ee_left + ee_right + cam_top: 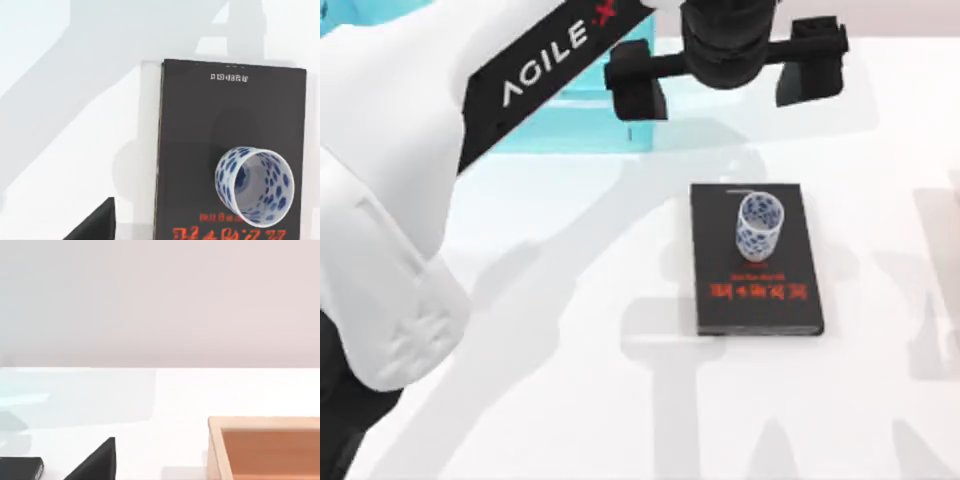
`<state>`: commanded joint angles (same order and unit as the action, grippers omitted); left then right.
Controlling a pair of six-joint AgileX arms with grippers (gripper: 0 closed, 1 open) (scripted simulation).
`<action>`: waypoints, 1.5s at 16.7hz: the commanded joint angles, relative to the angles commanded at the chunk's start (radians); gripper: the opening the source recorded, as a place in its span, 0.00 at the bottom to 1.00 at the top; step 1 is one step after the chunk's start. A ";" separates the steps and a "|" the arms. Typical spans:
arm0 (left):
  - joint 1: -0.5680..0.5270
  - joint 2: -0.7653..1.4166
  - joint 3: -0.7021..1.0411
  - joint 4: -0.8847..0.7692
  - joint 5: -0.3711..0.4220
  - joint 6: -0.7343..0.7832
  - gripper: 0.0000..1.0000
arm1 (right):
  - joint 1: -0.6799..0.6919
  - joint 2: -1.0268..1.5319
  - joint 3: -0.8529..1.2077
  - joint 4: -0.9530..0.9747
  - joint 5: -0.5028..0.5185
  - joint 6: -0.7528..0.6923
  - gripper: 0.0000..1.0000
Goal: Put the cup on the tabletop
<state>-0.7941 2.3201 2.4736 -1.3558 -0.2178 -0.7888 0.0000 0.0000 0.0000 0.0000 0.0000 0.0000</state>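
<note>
A glossy white counter (570,380) spreads across the top view, crossed by soft grey arm shadows. At its far left edge stands a turquoise shelf unit (590,120). The left arm reaches over it, its claw (725,80) spread wide and empty, hanging beyond the far end of a black book (756,290) with red lettering. The cup (759,225), white with blue mottling, stands upright on that book's far half. In the right wrist view a wooden box (265,450) rests on the counter before a pale, bare wall (160,300); whether the right claw is released or clenched cannot be told.
</note>
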 joint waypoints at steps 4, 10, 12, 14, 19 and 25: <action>-0.071 0.161 0.121 -0.108 0.001 -0.025 1.00 | 0.000 0.000 0.000 0.000 0.000 0.000 1.00; -0.074 0.180 0.129 -0.118 0.002 -0.026 1.00 | 0.000 0.000 0.000 0.000 0.000 0.000 1.00; -0.073 0.180 0.115 -0.102 0.002 -0.024 1.00 | 0.000 0.000 0.000 0.000 0.000 0.000 1.00; -0.067 0.183 0.066 -0.048 0.004 -0.016 1.00 | 0.000 0.000 0.000 0.000 0.000 0.000 1.00; -0.044 0.197 -0.116 0.158 0.009 0.008 1.00 | 0.000 0.000 0.000 0.000 0.000 0.000 1.00; -0.033 0.206 -0.201 0.251 0.011 0.019 1.00 | 0.000 0.000 0.000 0.000 0.000 0.000 1.00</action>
<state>-0.8273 2.5257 2.2728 -1.1050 -0.2064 -0.7703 0.0000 0.0000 0.0000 0.0000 0.0000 0.0000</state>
